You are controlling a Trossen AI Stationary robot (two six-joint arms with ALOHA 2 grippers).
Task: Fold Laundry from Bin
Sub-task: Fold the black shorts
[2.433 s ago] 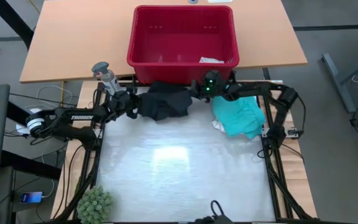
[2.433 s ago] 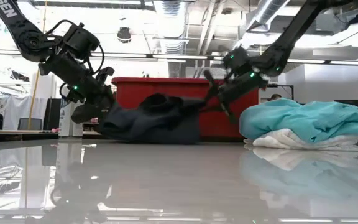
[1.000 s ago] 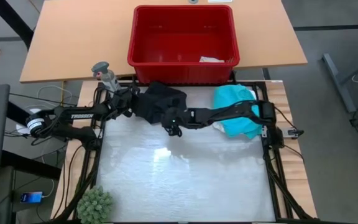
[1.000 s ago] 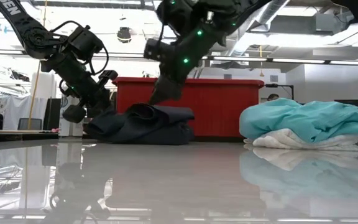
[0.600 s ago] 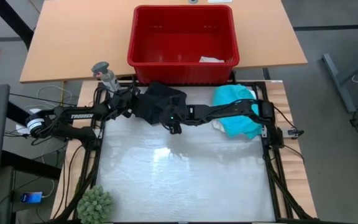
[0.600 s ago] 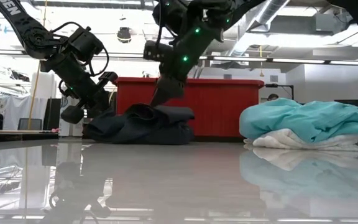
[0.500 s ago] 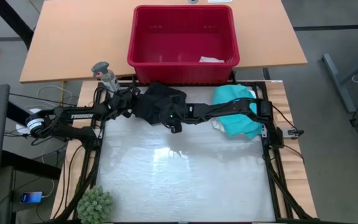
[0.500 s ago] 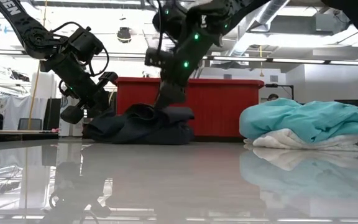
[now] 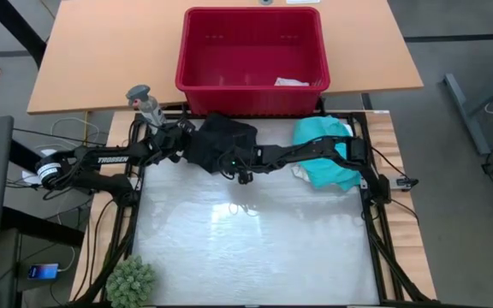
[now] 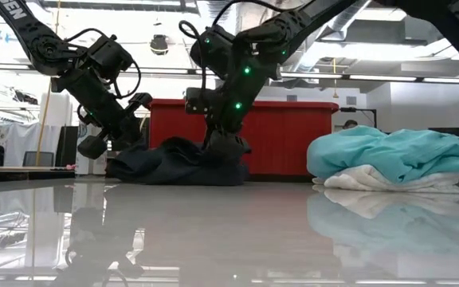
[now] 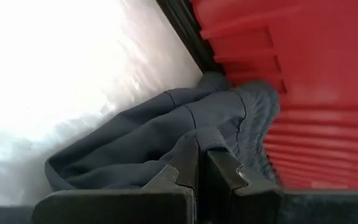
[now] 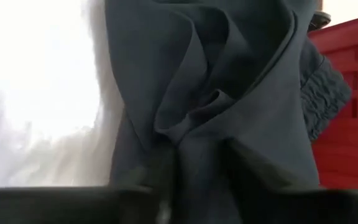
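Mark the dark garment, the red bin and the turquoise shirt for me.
dark garment [image 9: 218, 139], high view, middle of the crumpled heap.
red bin [image 9: 195, 47], high view, left wall.
turquoise shirt [image 10: 405, 155], low view, top fold.

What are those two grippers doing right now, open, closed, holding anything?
Left gripper: closed on the edge of the black garment.
Right gripper: down on the same garment; cannot be told whether it is open or closed.

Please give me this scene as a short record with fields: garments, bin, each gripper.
dark garment: crumpled dark grey cloth, on the table in front of the bin
turquoise shirt: heaped on white cloth, at the table's right
bin: red plastic basket, one pale piece inside
left gripper: shut on the cloth's edge
right gripper: down at the cloth's near edge
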